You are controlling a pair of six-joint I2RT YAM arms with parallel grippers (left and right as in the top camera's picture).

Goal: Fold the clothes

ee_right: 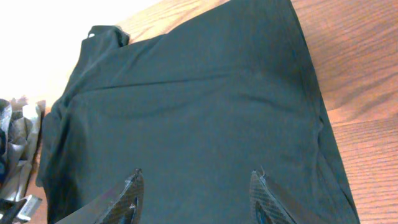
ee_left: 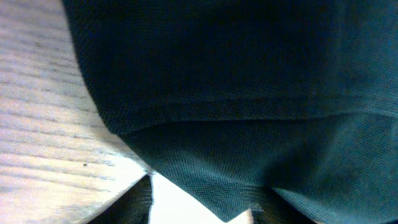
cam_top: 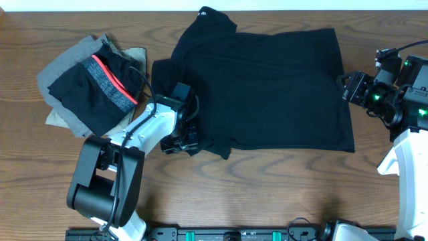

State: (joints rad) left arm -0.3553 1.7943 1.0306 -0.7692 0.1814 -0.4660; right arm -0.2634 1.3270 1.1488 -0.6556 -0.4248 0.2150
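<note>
The large black T-shirt (cam_top: 267, 87) lies spread on the wooden table, a sleeve with a small white label (cam_top: 202, 11) at the far side. My left gripper (cam_top: 187, 137) is at the shirt's near-left sleeve edge, closing on a fold of the cloth; black fabric (ee_left: 249, 93) fills the left wrist view. My right gripper (cam_top: 349, 87) hovers at the shirt's right edge, open and empty. Its two fingers (ee_right: 196, 186) are wide apart over the shirt (ee_right: 199, 112).
A pile of other clothes lies at the left: a grey piece (cam_top: 60, 70), a black piece with a red band (cam_top: 107, 77) and a tan piece (cam_top: 57, 119). The pile shows at the left edge of the right wrist view (ee_right: 15, 137). Bare wood (cam_top: 267, 187) lies in front.
</note>
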